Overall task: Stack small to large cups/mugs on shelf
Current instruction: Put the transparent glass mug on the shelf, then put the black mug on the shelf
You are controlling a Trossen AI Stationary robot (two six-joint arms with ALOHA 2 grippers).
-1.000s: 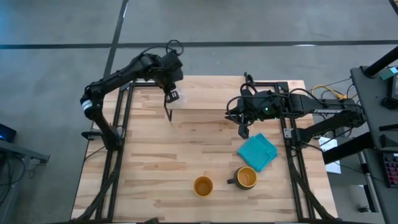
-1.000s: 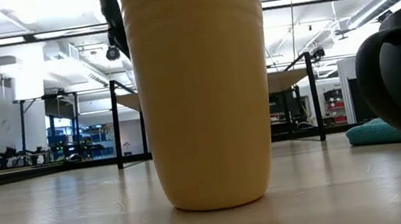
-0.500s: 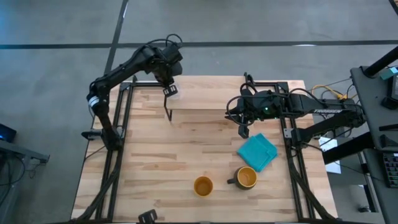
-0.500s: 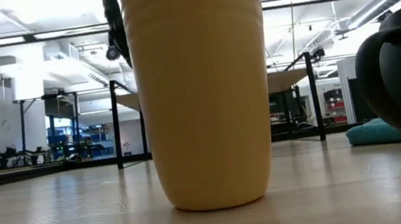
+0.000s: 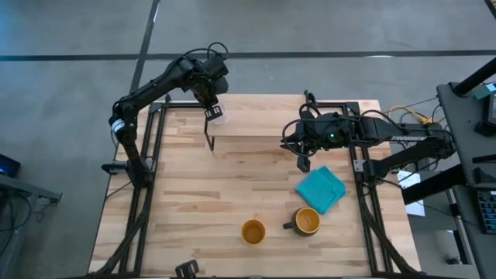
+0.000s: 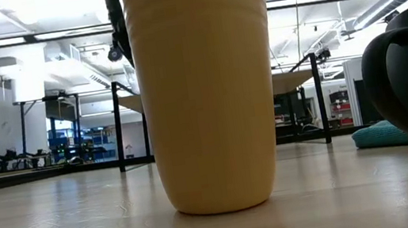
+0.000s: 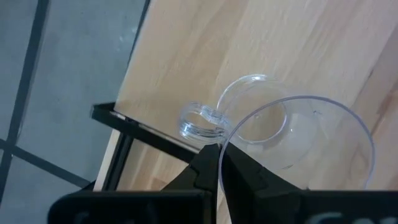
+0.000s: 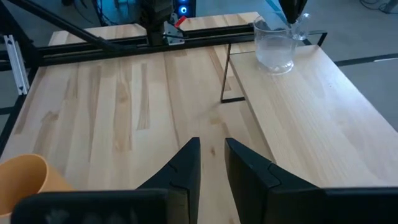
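Nearest us on the tabletop (image 5: 194, 201), the yellow-orange cup (image 5: 253, 231) and dark mug (image 5: 307, 222) stand with open boards around. Our right tool (image 8: 211, 155) waits slightly apart. Farther off, our left tool (image 7: 221, 165) stays clamped on the clear cup (image 7: 292, 137) at the shelf (image 8: 298, 106) corner.

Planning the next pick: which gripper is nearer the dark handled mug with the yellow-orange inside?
Right. The right gripper hangs just beyond the teal cloth from the mug; the left gripper is at the clear cup on the shelf.
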